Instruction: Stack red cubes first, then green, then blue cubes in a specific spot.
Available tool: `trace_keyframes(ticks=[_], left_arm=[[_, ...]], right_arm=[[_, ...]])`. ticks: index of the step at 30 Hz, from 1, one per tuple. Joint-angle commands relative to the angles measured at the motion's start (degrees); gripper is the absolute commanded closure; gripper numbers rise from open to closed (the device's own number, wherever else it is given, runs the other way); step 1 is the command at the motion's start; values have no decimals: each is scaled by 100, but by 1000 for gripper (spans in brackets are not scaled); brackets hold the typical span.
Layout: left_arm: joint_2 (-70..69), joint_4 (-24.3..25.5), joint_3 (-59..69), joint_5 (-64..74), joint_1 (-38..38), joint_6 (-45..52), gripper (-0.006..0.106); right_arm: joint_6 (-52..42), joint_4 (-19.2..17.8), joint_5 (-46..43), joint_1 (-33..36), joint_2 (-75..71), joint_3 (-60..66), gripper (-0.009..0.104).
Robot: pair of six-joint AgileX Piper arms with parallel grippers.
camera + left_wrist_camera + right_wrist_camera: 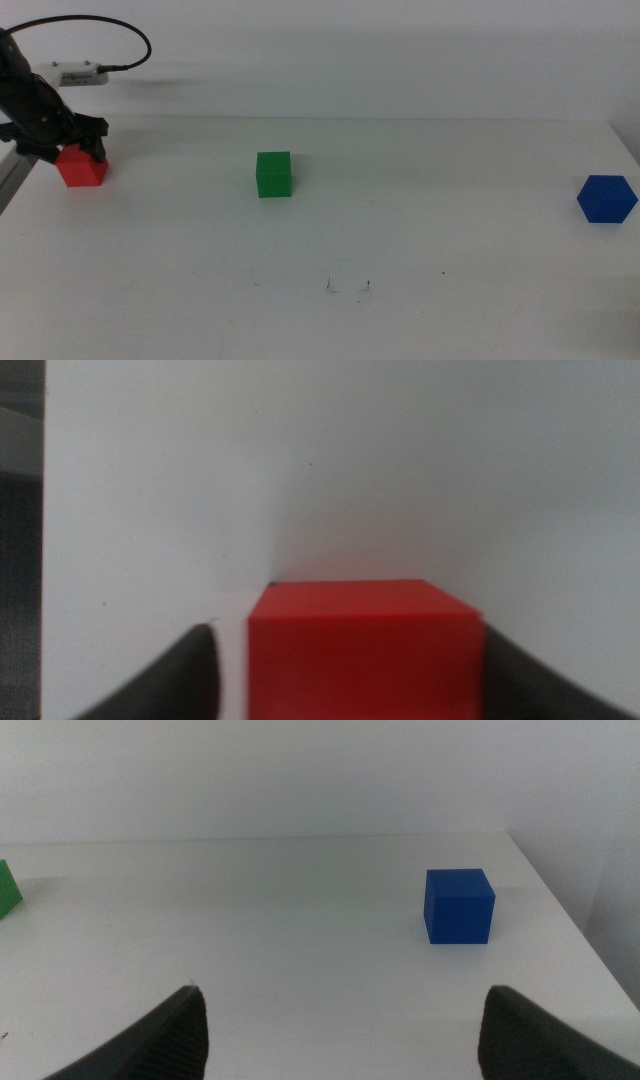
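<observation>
Stacking not begun: left hand (80, 143) straddles the red cube (82, 167) at far left, spread; green (273, 174) mid-surface, blue cube (606, 198) far right; right hand (340, 1030) waits, spread.

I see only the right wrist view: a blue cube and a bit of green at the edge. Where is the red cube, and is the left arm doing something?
Observer: The red cube is at the table's far left in the middle view, and the left tool is right over it.
Operator: Does it grip the cube already?
Observer: Not clearly. In the left wrist view the red cube sits between the jaws, with a white gap on one side.
Operator: And the green piece I see?
Observer: It is the green cube, alone, between red and the blue cube.
Operator: Is my tool visible to you?
Observer: Not in the middle view; in its own view the right tool is open, short of the blue cube.
</observation>
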Motion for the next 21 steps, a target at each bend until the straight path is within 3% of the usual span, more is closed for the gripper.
trace_keyframes(ticks=[1,4,9,14,18,21], left_arm=[[-30,-45,-40,-68,5,18,38],[-41,-201,-40,149,5,-202,68],[-415,-345,158,830,-95,-407,95],[-2375,-285,2579,-517,-600,-801,99],[-4033,105,4701,-1504,-1470,-2574,99],[-4713,1007,5299,-1543,-2512,-4413,99]], right_arm=[[-43,-16,-19,-9,-21,14,2],[-43,-16,-19,-9,-21,14,2],[-43,-16,-19,-9,-21,14,2],[-43,-16,-19,-9,-21,14,2],[-43,-16,-19,-9,-21,14,2],[-43,-16,-19,-9,-21,14,2]])
